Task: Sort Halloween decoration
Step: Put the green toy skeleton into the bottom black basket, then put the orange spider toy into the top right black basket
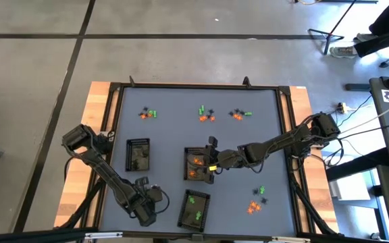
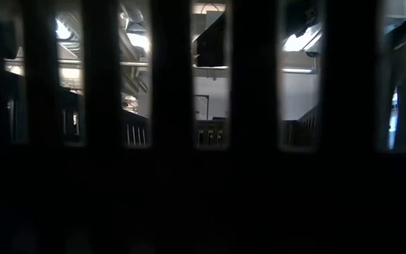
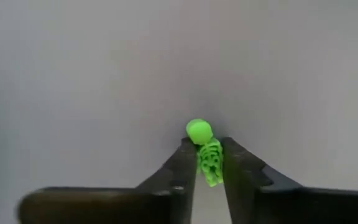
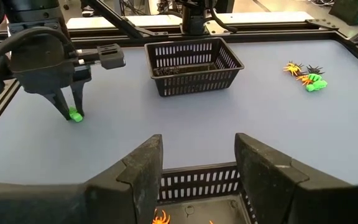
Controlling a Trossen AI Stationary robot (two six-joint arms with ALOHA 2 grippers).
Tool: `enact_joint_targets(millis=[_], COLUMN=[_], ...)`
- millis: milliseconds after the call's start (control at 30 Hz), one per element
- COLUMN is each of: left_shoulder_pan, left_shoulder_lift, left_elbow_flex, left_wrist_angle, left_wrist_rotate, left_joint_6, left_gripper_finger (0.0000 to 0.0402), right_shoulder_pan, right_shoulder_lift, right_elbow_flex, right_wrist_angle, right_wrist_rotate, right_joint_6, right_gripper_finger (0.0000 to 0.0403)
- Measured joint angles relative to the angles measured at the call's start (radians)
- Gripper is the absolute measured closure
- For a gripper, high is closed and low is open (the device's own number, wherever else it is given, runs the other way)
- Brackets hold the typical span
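A bright green skeleton trinket (image 3: pixel 210 163) lies on the grey table near its front left corner, with my left gripper (image 3: pixel 207 142) shut on it; the right wrist view shows the same gripper (image 4: pixel 70 107) and trinket (image 4: pixel 75 116). My right gripper (image 4: pixel 197 146) hangs open over the middle tray (image 1: pixel 189 156), which holds orange trinkets (image 1: pixel 194 169). Loose clusters of orange, green and black trinkets lie at the far side (image 1: pixel 206 115) and near the right front (image 1: pixel 257 201). My left gripper pinches the skeleton's body (image 3: pixel 211 168) between its two fingers, one on each side. Its round head (image 3: pixel 199 130) sticks out past the fingertips. The fingers come from above, pointing steeply down. The trinket lies on the table top (image 4: pixel 75 116).
Three dark mesh trays stand on the table: a left one (image 1: pixel 138 143) with dark pieces, the middle one, and a near one (image 1: pixel 184 214) with green pieces. More trinket clusters lie at the far left (image 1: pixel 148 113) and far right (image 1: pixel 240 115). A dark grid fills the low view.
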Motion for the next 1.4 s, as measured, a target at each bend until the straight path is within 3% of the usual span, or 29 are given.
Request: enact_joint_targets(millis=[100,467,600,700,800,900,1133,1400], left_shoulder_pan=[0.003,0.063,0.084,0.104,0.141,0.170,0.208,0.210], left_shoulder_lift=[-0.008,-0.128,-0.177,-0.176,-0.136,-0.087,-0.031,-0.034], left_elbow_flex=[-0.002,-0.003,0.026,0.042,0.047,0.045,0.043,0.043], left_wrist_angle=[-0.004,0.017,0.140,0.341,0.587,0.669,0.672,0.678], left_wrist_rotate=[-0.005,-0.167,-0.258,-0.305,-0.248,-0.167,-0.091,-0.095], left_joint_6=[0.014,0.166,0.341,0.524,0.708,0.802,0.796,0.839], left_gripper_finger=[0.0389,0.0390,0.0391,0.0390,0.0384,0.0375,0.0323,0.0267], right_shoulder_pan=[0.000,0.000,0.000,0.000,0.001,0.001,0.009,0.009], right_shoulder_lift=[0.000,-0.006,-0.048,-0.112,-0.178,-0.225,-0.229,-0.228], right_elbow_flex=[0.000,0.000,0.000,0.000,0.000,0.001,0.001,0.001], right_wrist_angle=[0.000,-0.019,-0.078,-0.201,-0.305,-0.365,-0.415,-0.420], right_wrist_rotate=[0.000,0.002,0.012,0.027,0.092,0.115,0.120,0.133], right_joint_6=[0.000,-0.047,-0.061,-0.077,-0.051,-0.008,0.018,0.018], right_gripper_finger=[0.0206,0.0206,0.0206,0.0206,0.0206,0.0206,0.0206,0.0206])
